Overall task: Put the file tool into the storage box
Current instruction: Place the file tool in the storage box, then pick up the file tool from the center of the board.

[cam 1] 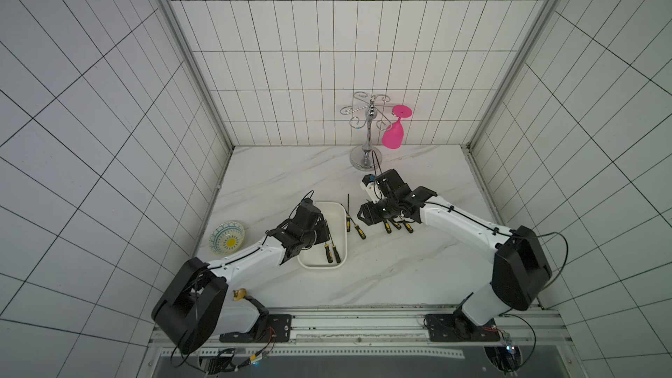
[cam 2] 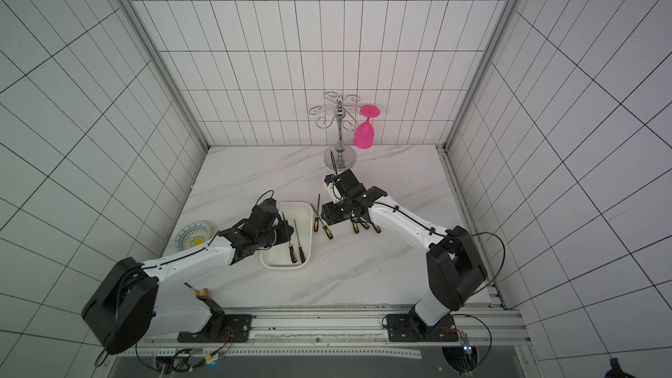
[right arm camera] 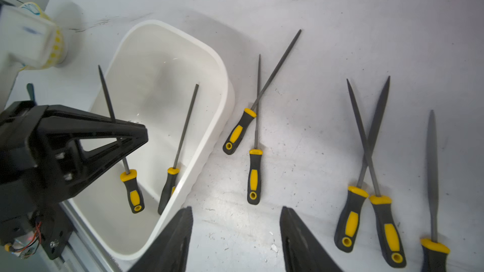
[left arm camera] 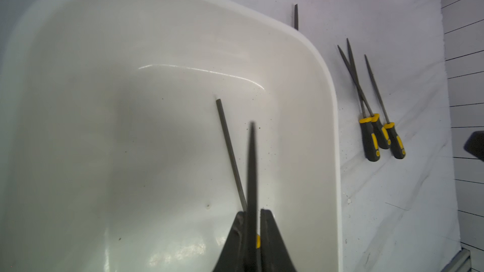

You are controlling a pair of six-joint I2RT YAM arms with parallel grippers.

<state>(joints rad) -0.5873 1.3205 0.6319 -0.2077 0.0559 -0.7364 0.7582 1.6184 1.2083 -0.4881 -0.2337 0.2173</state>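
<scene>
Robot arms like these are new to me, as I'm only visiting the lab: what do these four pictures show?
Two robot arms stand at a marble table. Two pictures look down from overhead, almost alike; the other two come from a camera on each wrist. A white storage box holds one file. The left claw stands around a second file over the box; whether it grips it, I cannot tell. The right claw is open and empty, near five more files lying on the table. A patterned dish and a rack with a pink glass stand aside.
</scene>
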